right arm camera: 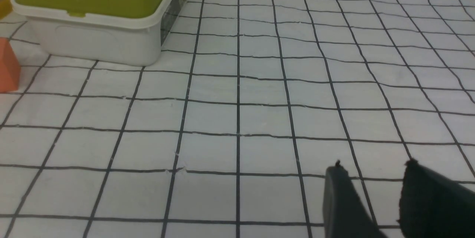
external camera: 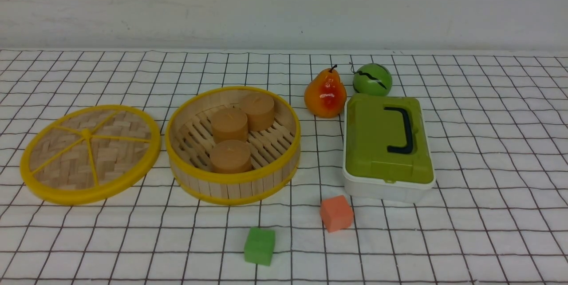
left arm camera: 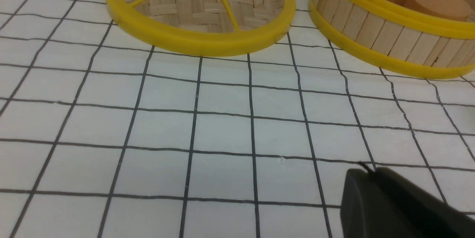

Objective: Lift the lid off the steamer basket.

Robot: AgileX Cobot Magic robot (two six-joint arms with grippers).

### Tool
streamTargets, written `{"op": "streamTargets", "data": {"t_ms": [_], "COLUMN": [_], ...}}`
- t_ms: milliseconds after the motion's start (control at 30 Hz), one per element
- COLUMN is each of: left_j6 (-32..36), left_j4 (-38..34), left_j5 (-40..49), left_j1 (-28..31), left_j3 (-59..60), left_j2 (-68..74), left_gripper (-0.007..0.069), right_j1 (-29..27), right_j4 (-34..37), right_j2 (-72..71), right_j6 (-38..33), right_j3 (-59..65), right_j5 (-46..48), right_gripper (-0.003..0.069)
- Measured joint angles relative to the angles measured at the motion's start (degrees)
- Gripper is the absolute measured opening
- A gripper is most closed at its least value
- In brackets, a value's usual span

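On the checked desk (external camera: 488,143), the lid (external camera: 90,154) lies flat just left of the open steamer basket (external camera: 233,145), so removal looks done. Left hand (left arm camera: 371,173) pressed together, empty; right hand (right arm camera: 371,182) slightly spread, empty.

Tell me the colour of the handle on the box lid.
Black, on the green box top; the handle shows best in the front view.

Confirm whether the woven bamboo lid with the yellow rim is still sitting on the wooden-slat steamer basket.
No. The woven bamboo lid with the yellow rim lies flat on the cloth beside the open wooden-slat steamer basket, three brown cylinders showing inside.
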Motion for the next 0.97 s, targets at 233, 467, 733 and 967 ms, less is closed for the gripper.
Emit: {"op": "streamTargets", "data": {"t_ms": [233,467,733,967], "left_j6": [0.0,0.0,0.0,0.0], "left_j4": [0.0,0.0,0.0,0.0], "left_j5": [0.0,0.0,0.0,0.0], "left_j1": [0.0,0.0,0.0,0.0], "left_j3": [0.0,0.0,0.0,0.0], "left_j2": [0.0,0.0,0.0,0.0], "left_gripper": [0.0019,0.0027,0.0034,0.0036], "right_j1": [0.0,0.0,0.0,0.0], "right_j4": [0.0,0.0,0.0,0.0], "right_j2": [0.0,0.0,0.0,0.0], "right_j6": [0.0,0.0,0.0,0.0], "right_j3": [0.0,0.0,0.0,0.0], "right_j5": [0.0,0.0,0.0,0.0], "right_gripper": [0.0239,0.0239,0.0239,0.0239]}}
